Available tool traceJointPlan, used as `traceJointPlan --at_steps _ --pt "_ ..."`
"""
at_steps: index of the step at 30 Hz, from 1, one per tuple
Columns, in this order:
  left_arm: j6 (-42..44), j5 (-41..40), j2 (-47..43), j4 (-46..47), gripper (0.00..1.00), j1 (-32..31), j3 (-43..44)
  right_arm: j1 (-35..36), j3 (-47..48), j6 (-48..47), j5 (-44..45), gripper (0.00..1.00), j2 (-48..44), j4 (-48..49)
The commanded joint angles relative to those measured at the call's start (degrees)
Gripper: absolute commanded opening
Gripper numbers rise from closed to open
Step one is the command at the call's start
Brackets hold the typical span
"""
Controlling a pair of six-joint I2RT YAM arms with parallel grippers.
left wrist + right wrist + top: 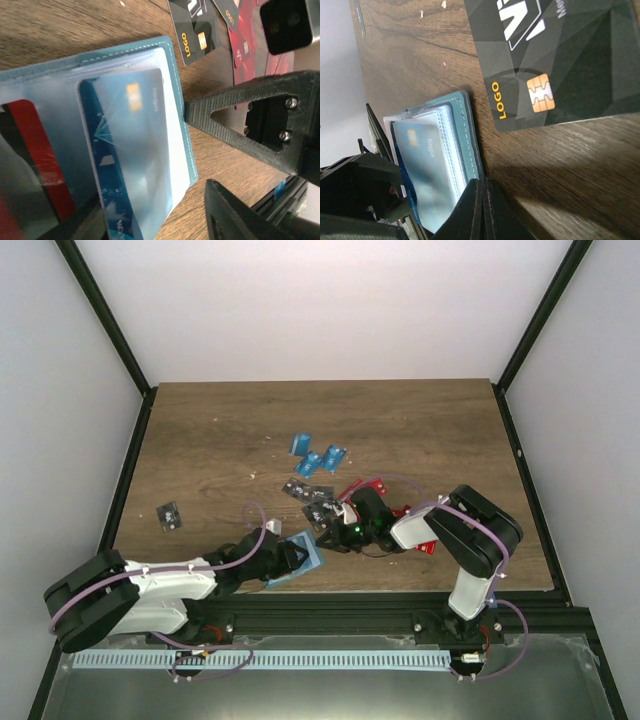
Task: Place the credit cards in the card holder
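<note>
Teal and stitched along its rim, the card holder (308, 560) lay open at the near edge of the desk (420, 430), about midway along it. Its clear sleeves held a blue card (130, 150) and a red card (35, 145). The left gripper (197, 147) stood at the holder's side with its jaws parted, one finger on either side of the blue card and nothing clamped between them. Just beyond, the right gripper (483, 210) had its fingers pressed together on nothing, the tips close by the holder's teal cover. A black card (560, 65) marked LOGO lay just past them. Red cards (365, 488) lay to the right, three blue cards (318, 455) lay farther toward the desk's middle, and a lone black card (169, 515) lay near the left edge.
</note>
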Motion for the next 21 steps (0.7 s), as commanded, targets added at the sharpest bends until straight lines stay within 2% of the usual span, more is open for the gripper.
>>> traceJointPlan --at_steps 1,9,15,21 --pt "2.7 -1.2 0.4 -13.6 0.53 -1.0 2.4 0.7 -2.3 -0.2 2.9 0.01 1.4 -6.7" --pt "8.2 -3.4 -2.6 -27.8 0.78 -1.0 8.0 0.7 -2.2 -0.8 3.3 0.01 0.6 -7.7" --pt "10.1 -3.1 -2.9 -29.8 0.80 -1.0 9.6 0.7 -2.2 -0.9 3.2 0.01 0.6 -7.8" --pt "13.6 -3.3 1.2 -31.8 0.80 -1.0 13.2 0.7 -2.1 -1.3 3.4 0.01 0.4 -8.3"
